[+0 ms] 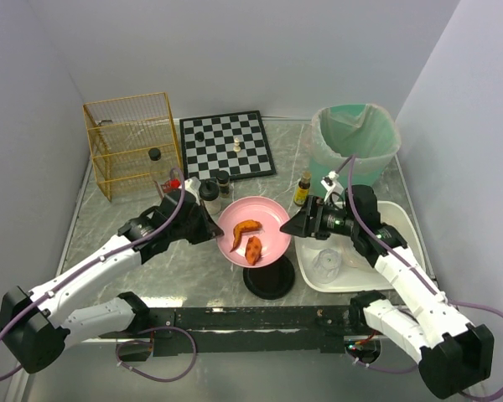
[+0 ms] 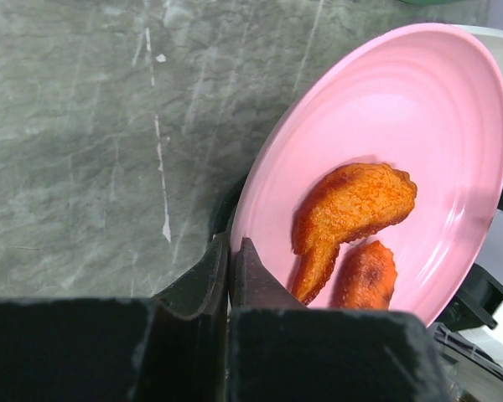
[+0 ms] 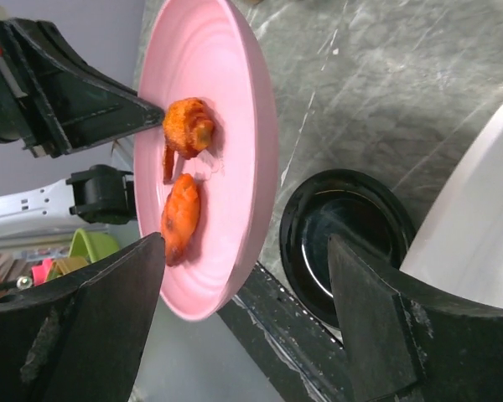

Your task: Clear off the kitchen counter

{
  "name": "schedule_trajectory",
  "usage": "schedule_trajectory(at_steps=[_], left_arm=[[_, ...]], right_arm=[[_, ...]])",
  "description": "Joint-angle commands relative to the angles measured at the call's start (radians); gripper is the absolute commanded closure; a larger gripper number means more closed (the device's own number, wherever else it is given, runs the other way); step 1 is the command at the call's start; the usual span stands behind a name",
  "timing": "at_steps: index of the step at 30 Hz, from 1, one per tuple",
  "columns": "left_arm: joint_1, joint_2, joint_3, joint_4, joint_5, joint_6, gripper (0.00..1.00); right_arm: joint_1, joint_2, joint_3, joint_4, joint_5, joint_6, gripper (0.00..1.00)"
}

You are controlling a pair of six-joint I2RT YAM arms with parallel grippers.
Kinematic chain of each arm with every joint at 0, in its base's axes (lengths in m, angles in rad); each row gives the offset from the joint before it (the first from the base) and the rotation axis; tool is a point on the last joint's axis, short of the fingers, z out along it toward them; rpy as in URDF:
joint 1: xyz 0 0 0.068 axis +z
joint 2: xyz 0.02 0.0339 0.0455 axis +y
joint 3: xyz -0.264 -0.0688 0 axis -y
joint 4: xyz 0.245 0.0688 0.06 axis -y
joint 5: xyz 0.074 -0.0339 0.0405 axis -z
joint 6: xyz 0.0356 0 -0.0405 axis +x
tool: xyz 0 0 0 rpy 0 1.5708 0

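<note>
A pink plate (image 1: 267, 213) carrying two orange fried pieces (image 1: 246, 227) hangs tilted above the kitchen counter (image 1: 184, 276), the left gripper (image 1: 211, 228) clenched tight on its left rim. From the other side the right gripper (image 1: 289, 228) faces the plate's right edge with its jaws spread wide, grasping nothing; its wrist view shows the plate and the food between the two parted fingers (image 3: 109, 310). Directly beneath the plate a black dish (image 1: 268, 283) sits on the marble-look top near the front edge, just beside a white tray (image 1: 314, 275) that holds a clear cup (image 1: 327, 261) and lies partly under the right arm. Along the back stand a yellow wire rack (image 1: 132, 142) at the left, a chessboard (image 1: 228, 144) with a few pieces in the middle and a green lined bin (image 1: 356, 138) at the right. A small amber bottle (image 1: 302, 189) and two dark-capped jars (image 1: 210, 191) crowd the space just behind the plate.
</note>
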Motion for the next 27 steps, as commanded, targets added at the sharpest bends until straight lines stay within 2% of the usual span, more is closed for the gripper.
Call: schedule_trajectory(at_steps=[1,5,9,13,22,26,27], left_arm=[[0.0,-0.005,0.07,0.048,0.064,0.003,0.99],[0.0,-0.001,0.084,0.067,0.091,0.0,0.99],[-0.003,0.013,0.099,0.075,0.107,0.004,0.99],[-0.001,0.014,0.106,0.081,0.105,0.008,0.99],[-0.001,0.031,0.118,0.109,0.104,0.008,0.99],[-0.003,0.039,0.129,0.107,0.091,0.012,0.91],[-0.003,0.041,0.13,0.106,0.085,0.014,0.83]], right_arm=[[0.023,0.027,-0.029,0.131,-0.053,0.037,0.17],[0.047,0.062,-0.035,0.188,-0.064,0.065,0.24],[0.067,0.084,-0.037,0.237,-0.06,0.091,0.41],[0.073,0.093,-0.038,0.263,-0.054,0.116,0.51],[0.078,0.134,-0.031,0.317,-0.087,0.157,0.68],[0.078,0.133,-0.025,0.311,-0.089,0.163,0.81],[0.078,0.131,-0.022,0.308,-0.087,0.162,0.84]])
